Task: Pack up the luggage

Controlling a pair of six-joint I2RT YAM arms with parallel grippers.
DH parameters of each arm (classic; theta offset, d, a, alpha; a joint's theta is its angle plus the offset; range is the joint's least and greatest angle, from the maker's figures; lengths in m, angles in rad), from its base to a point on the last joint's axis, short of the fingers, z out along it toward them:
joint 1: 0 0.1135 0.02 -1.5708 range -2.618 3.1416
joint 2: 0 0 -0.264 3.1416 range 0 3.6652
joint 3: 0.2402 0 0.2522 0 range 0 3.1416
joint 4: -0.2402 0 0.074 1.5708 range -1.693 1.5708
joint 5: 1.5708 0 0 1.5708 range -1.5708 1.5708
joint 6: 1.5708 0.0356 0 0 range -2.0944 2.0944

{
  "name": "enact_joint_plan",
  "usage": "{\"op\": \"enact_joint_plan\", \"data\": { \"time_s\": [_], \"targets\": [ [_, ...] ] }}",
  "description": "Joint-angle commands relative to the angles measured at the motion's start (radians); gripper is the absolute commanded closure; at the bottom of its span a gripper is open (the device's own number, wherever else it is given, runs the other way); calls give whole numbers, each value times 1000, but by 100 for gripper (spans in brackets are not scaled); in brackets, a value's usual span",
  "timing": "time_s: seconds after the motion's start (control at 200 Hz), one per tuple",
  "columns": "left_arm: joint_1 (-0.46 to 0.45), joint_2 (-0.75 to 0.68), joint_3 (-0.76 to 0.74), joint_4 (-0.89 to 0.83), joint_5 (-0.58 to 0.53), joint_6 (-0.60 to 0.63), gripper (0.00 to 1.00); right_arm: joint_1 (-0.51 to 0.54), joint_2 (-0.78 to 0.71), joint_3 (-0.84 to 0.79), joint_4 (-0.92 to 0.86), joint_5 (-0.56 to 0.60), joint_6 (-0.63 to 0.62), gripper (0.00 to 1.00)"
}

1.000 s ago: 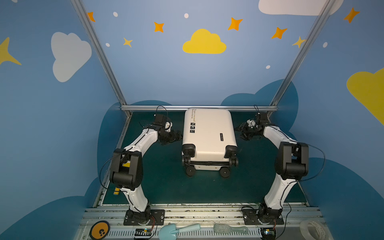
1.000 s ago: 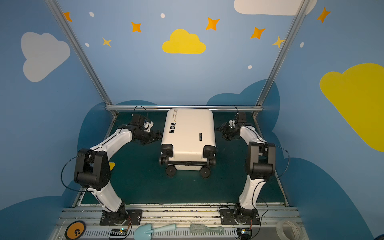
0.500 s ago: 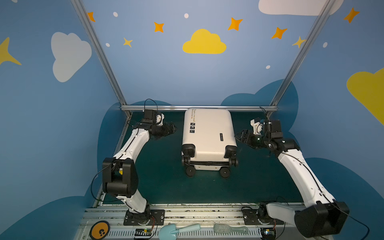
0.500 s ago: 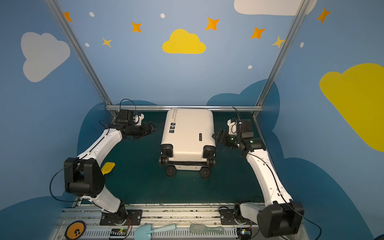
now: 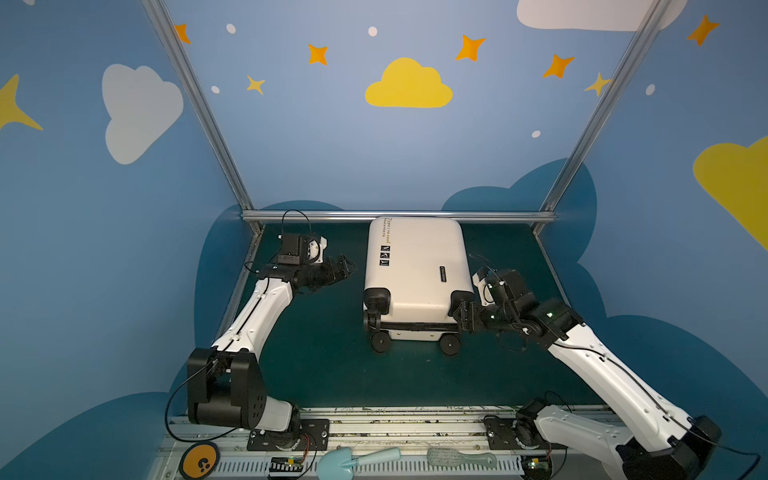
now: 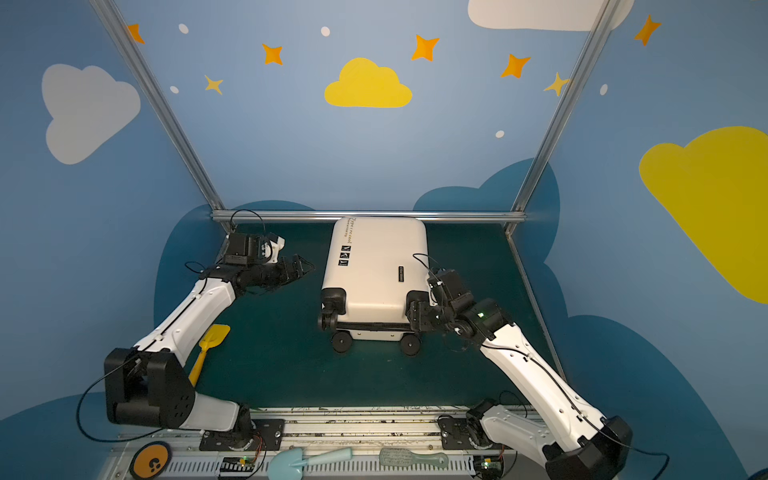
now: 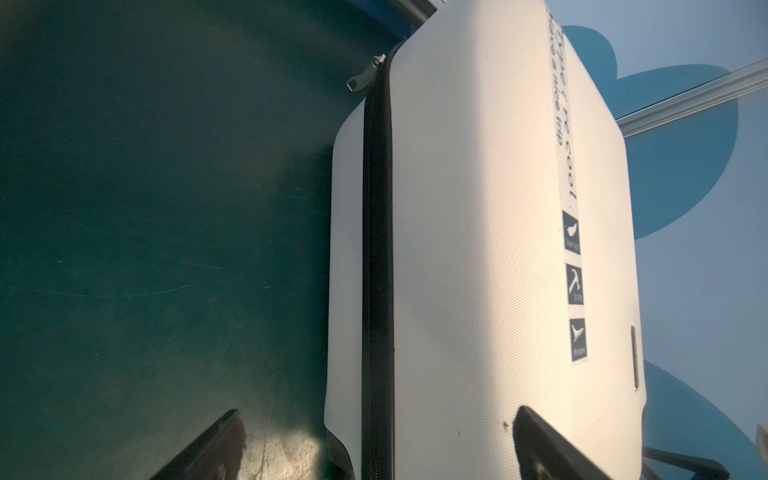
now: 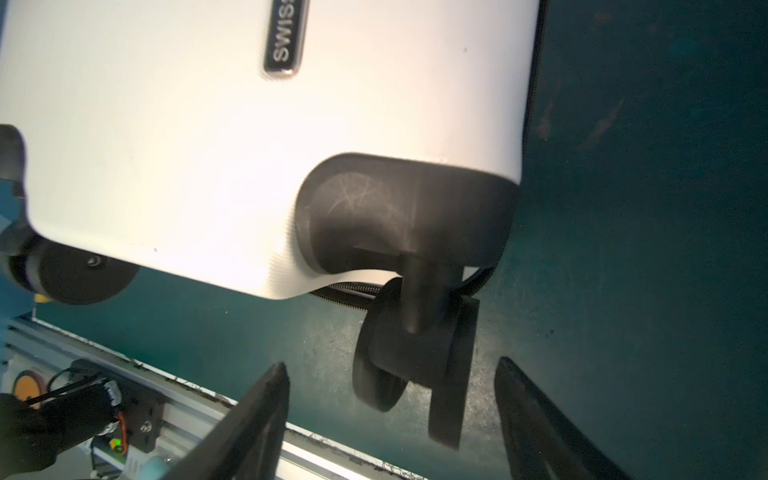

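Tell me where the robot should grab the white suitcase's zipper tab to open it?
Pinch the little silver zipper tab across its flat faces. It sticks out from the black zipper band on the side of the luggage that faces the left tool, near the far corner. So come in from that side; the left tool is open and probably best placed.

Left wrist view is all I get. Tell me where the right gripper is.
Observer: The right gripper sits at the suitcase's near right corner, open jaws pointed at a wheel, not touching.
Operator: Report my left gripper's gap.
Observer: The left gripper, open, hangs clear of the suitcase's left side.
Operator: List loose items.
Observer: A yellow shovel on the table by the left arm; a blue shovel and a brush on the front rail.
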Motion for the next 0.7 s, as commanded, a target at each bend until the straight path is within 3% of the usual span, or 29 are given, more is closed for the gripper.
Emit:
{"op": "enact_joint_plan", "data": {
  "time_s": [0.0,0.19,0.32,0.441,0.651,0.696],
  "targets": [
    [2,-31,-11,30,32,-6,0,39,30,-11,-39,118,38,23],
    [1,-38,-31,47,42,-11,0,67,93,-15,-42,164,67,27],
    [2,-33,-35,57,52,-11,0,75,126,-1,-63,169,80,37],
    [0,-29,-45,70,61,-15,0,85,131,16,-77,172,83,54],
    [2,-20,-58,87,65,-14,0,99,107,61,-96,175,75,99],
    [2,-15,-60,91,66,-16,0,104,99,75,-100,177,69,100]
  ]
}}
